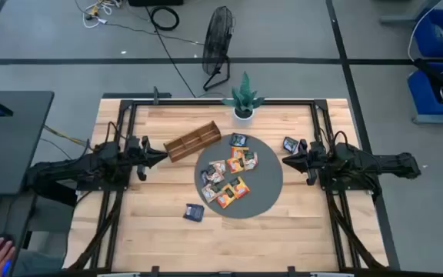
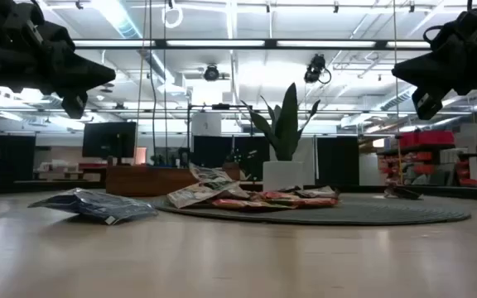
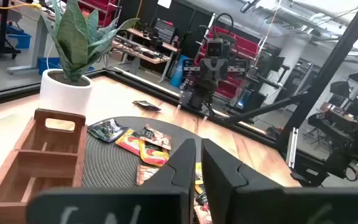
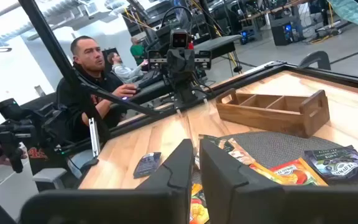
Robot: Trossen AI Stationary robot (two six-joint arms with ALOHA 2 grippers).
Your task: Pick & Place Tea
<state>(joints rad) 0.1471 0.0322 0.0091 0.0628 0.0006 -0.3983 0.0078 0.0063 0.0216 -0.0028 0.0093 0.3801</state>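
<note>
a: what's on the table at 12?
b: potted plant [image 1: 243, 98] in white pot, at the far edge. wooden divided tray [image 1: 192, 141] approx 10 o'clock of the round grey mat [image 1: 268, 187], just off its rim.
a: off the table?
b: black fan [image 1: 218, 45] on floor at 12, blue bins [image 1: 440, 54] at 2. seated person [image 4: 92, 78] w/ dark top beyond the table.

This is a robotics lab or workshop in a large open industrial room. The wooden counter [image 1: 168, 231] sits inside a black metal frame [image 1: 221, 100] on a grey concrete floor with cables [image 1: 129, 19] and a standing fan [image 1: 218, 46]. Long strip lights [image 2: 222, 43] and ducts hang from the bare ceiling. Blue storage bins [image 1: 441, 58] stand at the side, red shelving [image 3: 241, 68] and monitors [image 2: 110, 139] farther back. A person [image 4: 95, 81] sits at a workstation beyond the counter, with another seated behind.
</note>
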